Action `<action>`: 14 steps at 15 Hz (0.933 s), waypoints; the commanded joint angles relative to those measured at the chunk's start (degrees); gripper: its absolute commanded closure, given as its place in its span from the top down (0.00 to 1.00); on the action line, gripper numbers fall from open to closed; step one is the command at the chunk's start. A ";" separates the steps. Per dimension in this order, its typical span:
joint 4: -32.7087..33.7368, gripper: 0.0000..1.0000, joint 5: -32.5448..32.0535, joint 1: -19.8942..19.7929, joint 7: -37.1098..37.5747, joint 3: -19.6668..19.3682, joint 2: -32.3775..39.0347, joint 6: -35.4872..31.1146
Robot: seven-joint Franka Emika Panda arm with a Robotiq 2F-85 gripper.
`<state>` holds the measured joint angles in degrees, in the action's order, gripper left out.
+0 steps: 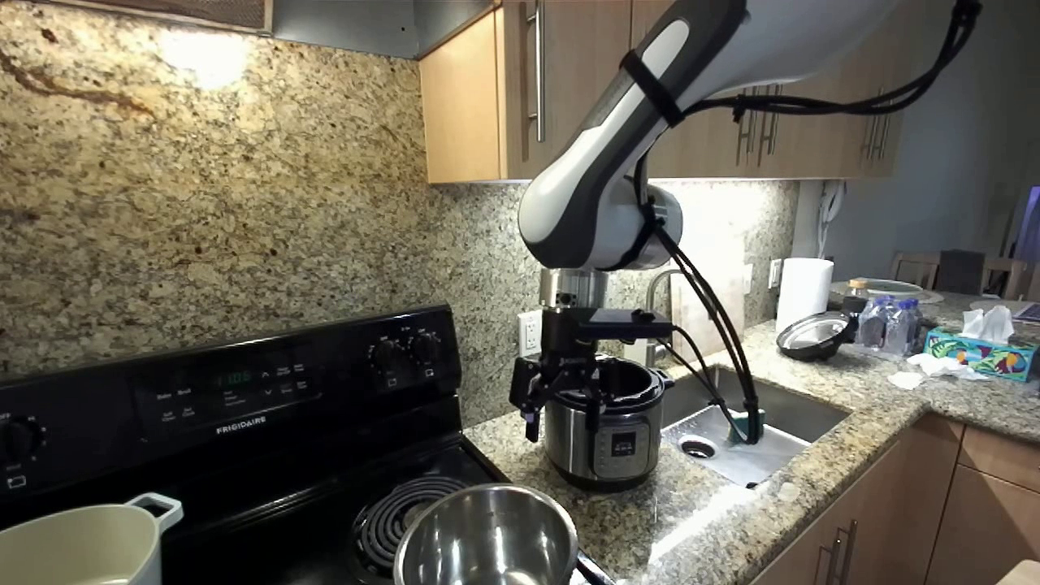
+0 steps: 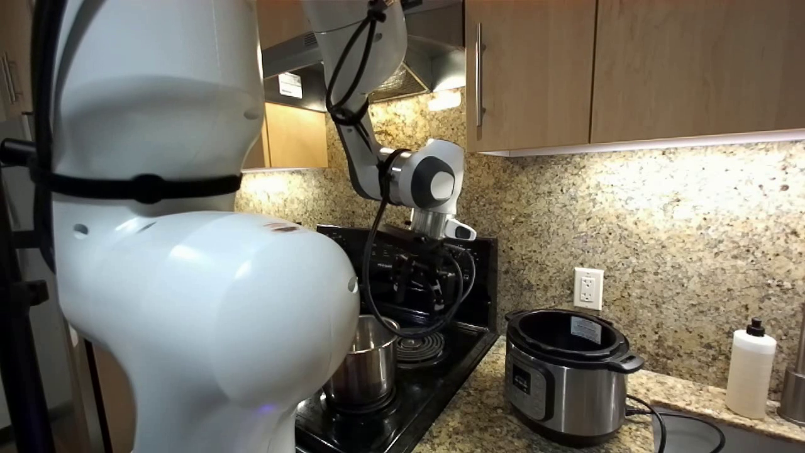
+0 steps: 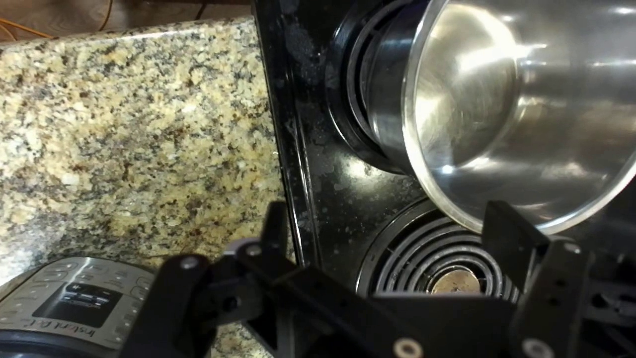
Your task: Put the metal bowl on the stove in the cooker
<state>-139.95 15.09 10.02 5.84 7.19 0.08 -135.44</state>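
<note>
Fingers [image 3: 509,241] spread wide above the stove [image 3: 343,219], gripping nothing. The metal bowl [image 3: 526,114] stands upright on a front burner [image 3: 353,94]; one finger overlaps it in the wrist view. The open-topped cooker [image 2: 578,402] stands on the countertop [image 3: 149,139].

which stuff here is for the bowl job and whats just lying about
For the job:
metal bowl
stove it stands on
cooker it goes into
end effector

Just lying about:
white pot
paper towel roll
tissue box
white bottle
</note>
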 commanded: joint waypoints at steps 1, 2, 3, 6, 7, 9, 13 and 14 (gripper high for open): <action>0.53 1.00 0.95 0.22 -1.37 1.46 2.64 -0.84; 0.52 1.00 0.71 0.43 -1.32 1.95 3.54 -1.15; 0.50 1.00 1.05 0.59 -1.61 2.45 4.32 -1.53; -0.18 1.00 7.28 0.84 -1.10 3.88 6.47 -7.16; -0.23 1.00 9.43 0.83 -1.47 4.41 7.25 -8.98; -0.44 1.00 11.20 0.53 -0.94 4.89 8.39 -11.76; -1.63 1.00 8.13 0.45 2.46 3.75 9.33 -15.07; -1.64 1.00 9.48 -0.08 -0.31 4.12 9.53 -14.91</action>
<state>-140.24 23.96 10.66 6.04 10.85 9.55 -148.25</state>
